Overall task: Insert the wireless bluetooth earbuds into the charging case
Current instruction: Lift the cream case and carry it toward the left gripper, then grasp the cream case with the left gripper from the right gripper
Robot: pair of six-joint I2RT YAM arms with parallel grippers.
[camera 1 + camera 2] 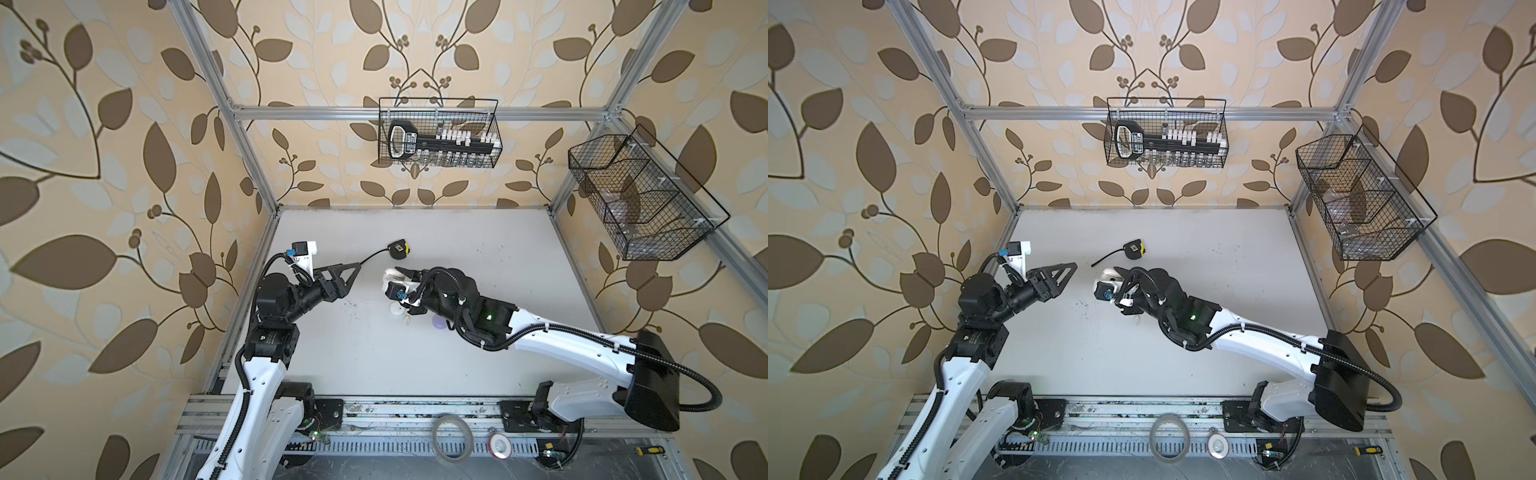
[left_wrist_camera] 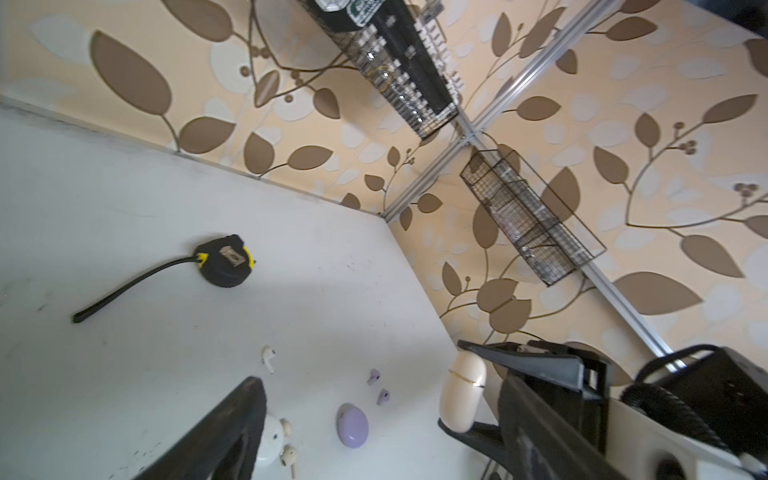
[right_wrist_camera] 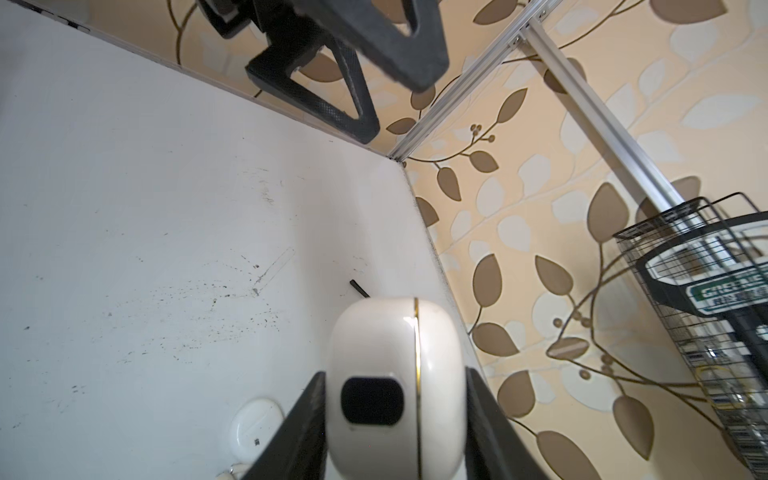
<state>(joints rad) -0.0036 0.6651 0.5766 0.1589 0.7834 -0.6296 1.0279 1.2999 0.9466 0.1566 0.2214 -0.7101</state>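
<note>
Bench [image 1: 457, 365]: white, pretty scuffed, leafy wallpaper around.
Left pincer [image 1: 355, 268]: jaws spread, nothing gripped.
Tape measure [image 2: 224, 262]: laid flat near the back.
Earbuds [image 2: 269, 357]: scattered loose on the bench. White one alone, lavender pair [image 2: 372, 376] near the lavender case [image 2: 352, 424], cream pair [image 2: 286, 426] just beside the round white case [image 3: 255, 424].
Right pincer [image 3: 395, 386]: clamped on the closed cream charging case [image 2: 463, 390], lifted.

White table [image 1: 457, 365] bears tape measure [image 1: 398, 249], earbuds [image 2: 269, 358], lavender case [image 2: 352, 424], white case [image 3: 255, 428].

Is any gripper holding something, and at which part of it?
The right gripper holds the cream charging case by its two opposite sides. The left gripper is open and holds nothing.
</note>
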